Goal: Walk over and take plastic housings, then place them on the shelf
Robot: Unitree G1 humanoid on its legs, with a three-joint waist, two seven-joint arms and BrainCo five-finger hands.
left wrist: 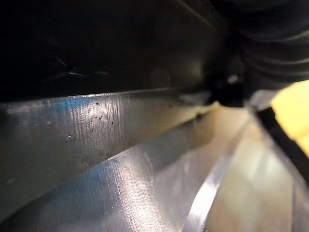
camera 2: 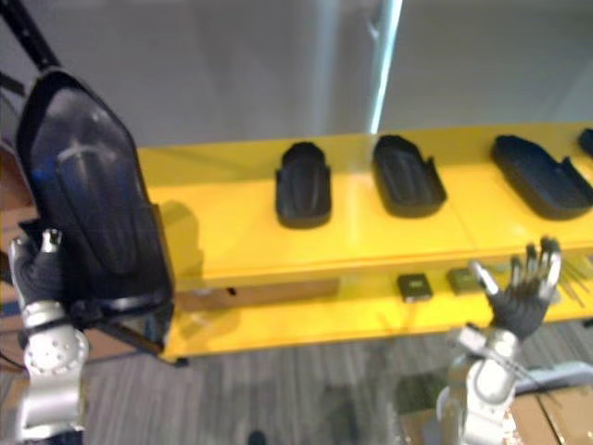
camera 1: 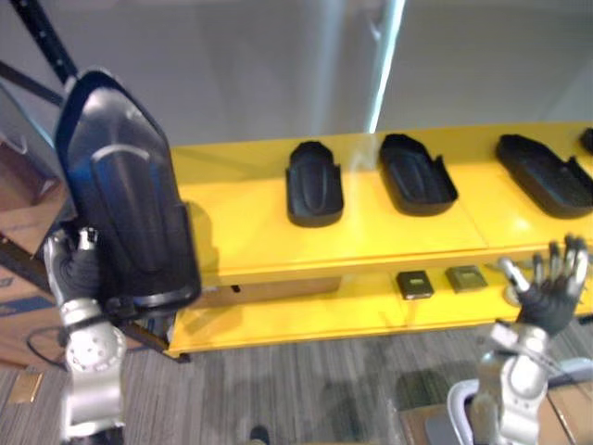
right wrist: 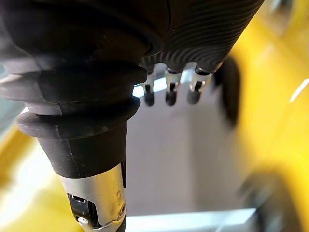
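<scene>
Our left hand (camera 1: 74,271) was raised with the large black plastic housing (camera 1: 125,199) standing upright against it, narrow end up. The hand was clasped round the shell's edge, not merely propping it. Just beyond that hand and to its right ran the long flat yellow shelf (camera 1: 241,222), bare at the near end, with at least four more black tray-shaped housings (camera 1: 315,184) lying in a row farther right. Our right hand (camera 1: 548,289) hung well off to the right, below the shelf's front edge, spread wide and holding nothing. We judged the tall shell top-heavy on one hand. It could tip or slide out on the way down, its lower edge could catch the shelf's lip, or a wide swing could knock the nearest tray-shaped housing askew.
</scene>
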